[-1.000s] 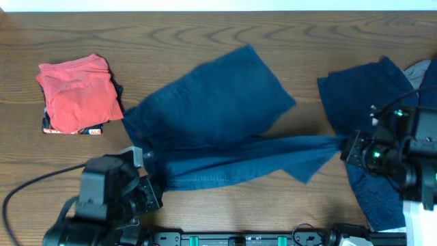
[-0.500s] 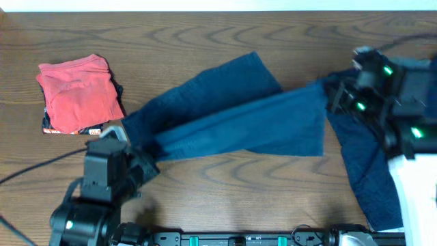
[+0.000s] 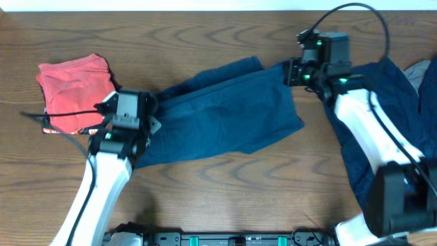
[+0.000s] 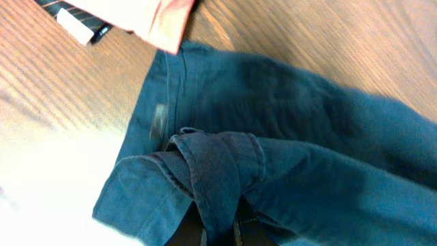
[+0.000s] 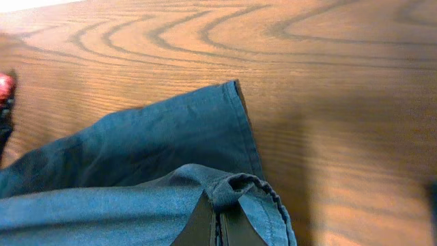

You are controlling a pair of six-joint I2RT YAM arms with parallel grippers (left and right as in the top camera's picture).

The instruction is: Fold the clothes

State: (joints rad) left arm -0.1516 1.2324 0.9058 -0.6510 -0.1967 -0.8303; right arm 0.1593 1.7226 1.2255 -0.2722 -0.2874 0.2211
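A dark navy garment (image 3: 225, 116) lies folded lengthwise across the table's middle. My left gripper (image 3: 147, 113) is shut on its waistband end at the left; the wrist view shows the cloth (image 4: 225, 164) bunched between the fingers (image 4: 220, 232), a small button (image 4: 158, 121) nearby. My right gripper (image 3: 290, 72) is shut on the hem end at the upper right; its wrist view shows the hem (image 5: 232, 184) pinched in the jaws (image 5: 218, 229). A second navy garment (image 3: 362, 102) lies at the right, partly under my right arm.
A folded red cloth (image 3: 75, 92) on a dark striped item sits at the far left, close to my left gripper; its edge shows in the left wrist view (image 4: 160, 24). A grey cloth (image 3: 420, 68) pokes in at the right edge. Bare wooden table (image 3: 225, 191) in front.
Both grippers carried the front edge of the garment away from me, over the rest of it. The left moved up toward the red cloth, the right up and left to the far hem.
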